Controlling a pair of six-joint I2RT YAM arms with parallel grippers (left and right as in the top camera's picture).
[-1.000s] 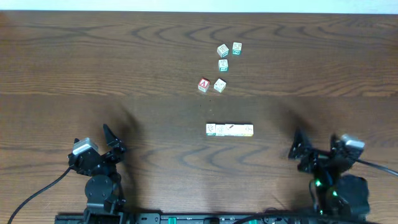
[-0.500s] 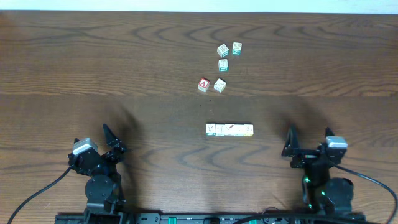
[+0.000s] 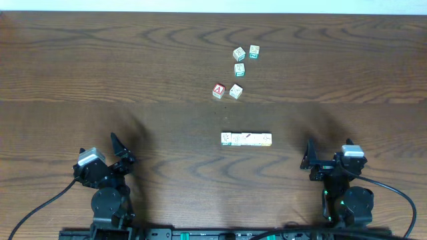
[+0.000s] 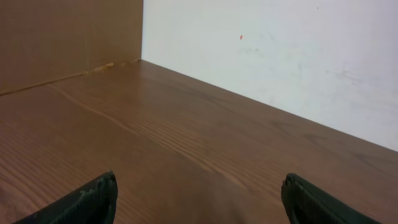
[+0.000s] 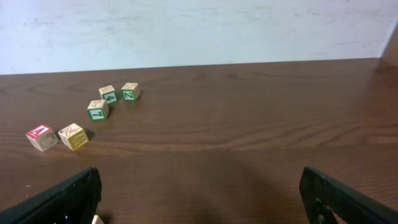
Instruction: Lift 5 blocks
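Overhead shows the five blocks [image 3: 246, 139] butted end to end in one row at mid-table, likely so I can squeeze both ends. My left gripper [image 3: 122, 151] and right gripper [image 5: 200, 198] wait near, flanking it, fingers spread wide and empty. Loose cubes [image 3: 239, 69] lie beyond.

Left arm [image 3: 105, 185], right arm [image 3: 347, 197]: black. Pale grey camera box [image 3: 90, 158] on each wrist. Black cable [image 3: 41, 208] from each base. Green light [image 3: 327, 194] on right arm. Left pincer [image 4: 199, 186], right pincer [image 5: 200, 186]: matte black fingers.
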